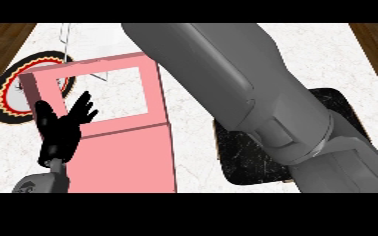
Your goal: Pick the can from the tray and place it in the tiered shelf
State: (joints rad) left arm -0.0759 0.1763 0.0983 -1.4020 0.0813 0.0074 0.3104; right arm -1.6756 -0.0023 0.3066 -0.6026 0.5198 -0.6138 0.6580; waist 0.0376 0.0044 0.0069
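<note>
The right forearm (251,100) is nearest the camera, a broad grey limb running from the near right corner up to the far middle. The right hand lies past the far edge, so I cannot tell its state. Under the forearm sits the black tray (238,156), on the right side of the counter (193,130), and most of it is covered by the arm. The can does not show, and whether it is on the tray behind the arm cannot be told. At the near left the left hand (63,125) rests open with its fingers spread and pointing up, holding nothing. It is in front of the pink tiered shelf (129,155), which stands left of the tray. A plate (18,91) with a dark patterned rim shows behind the shelf's far left corner.
</note>
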